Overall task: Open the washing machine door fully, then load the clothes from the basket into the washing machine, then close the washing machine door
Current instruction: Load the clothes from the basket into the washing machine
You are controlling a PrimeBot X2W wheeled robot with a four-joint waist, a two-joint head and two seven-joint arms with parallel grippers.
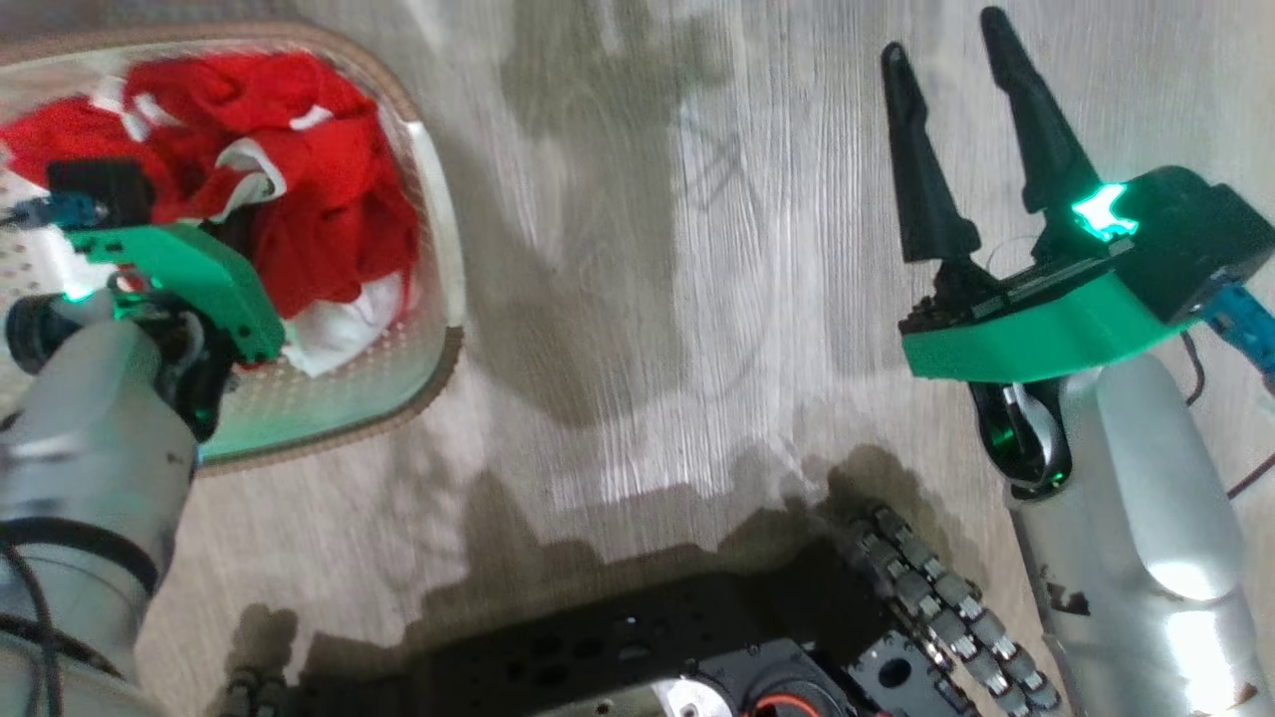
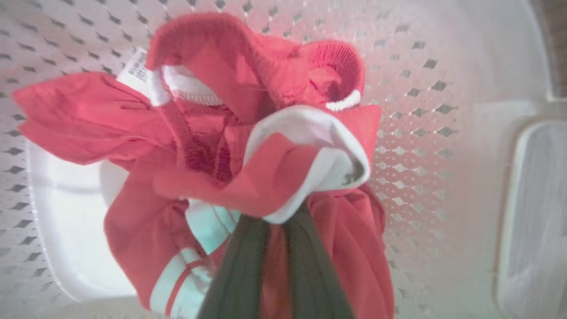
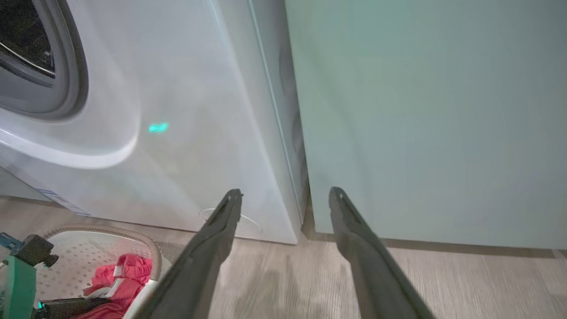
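Note:
The cream perforated basket (image 1: 439, 261) stands on the floor at the upper left of the head view, with the red and white clothes (image 1: 319, 189) heaped inside. My left arm's green wrist mount (image 1: 189, 274) reaches down into it. In the left wrist view my left gripper (image 2: 283, 221) is shut on the clothes (image 2: 133, 230), its tips buried under a white fold, with the basket wall (image 2: 412, 146) behind. My right gripper (image 1: 941, 40) hangs open over bare floor. It (image 3: 285, 192) faces the washing machine (image 3: 177, 88), whose grey gasket (image 3: 66, 79) shows. The washing machine door is out of view.
A pale green cabinet (image 3: 421, 110) stands right beside the washer. The basket (image 3: 88, 252) with clothes (image 3: 128, 274) sits on the floor in front of the washer. My dark wheeled base (image 1: 647, 637) lies at the bottom, with wood-look floor (image 1: 647, 299) between the arms.

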